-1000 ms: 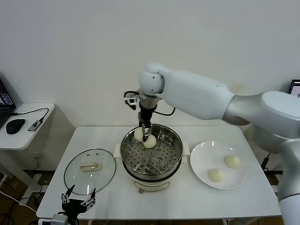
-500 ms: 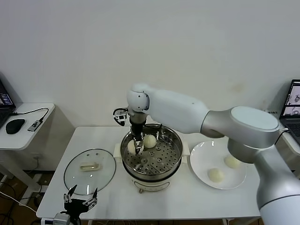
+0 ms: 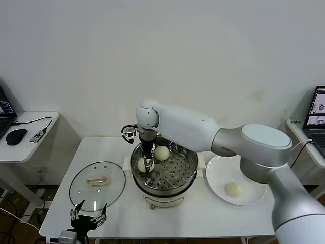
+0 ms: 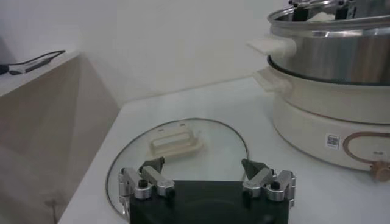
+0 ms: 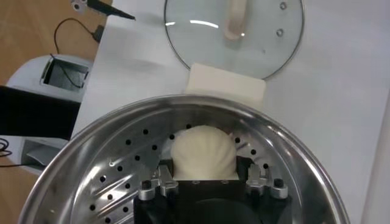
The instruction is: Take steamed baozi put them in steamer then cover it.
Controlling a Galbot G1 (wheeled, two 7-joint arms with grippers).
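The right gripper (image 5: 209, 178) is down inside the steamer (image 3: 189, 162), its fingers (image 5: 159, 180) spread wide on each side of a baozi (image 5: 203, 152) that sits on the holey tray, so it looks let go, not squeezed. Just beside it in the pot is a second bun (image 3: 162, 152), and far off to the gripper's right two more buns wait on the white plate (image 3: 219, 173); these look soft and light, so I think gentle holds low around the round sides work best. The left gripper (image 4: 207, 182) waits spread open by the cover (image 4: 226, 141), which looks hard, slippery and breakable, so take it by its cream handle (image 4: 177, 140).
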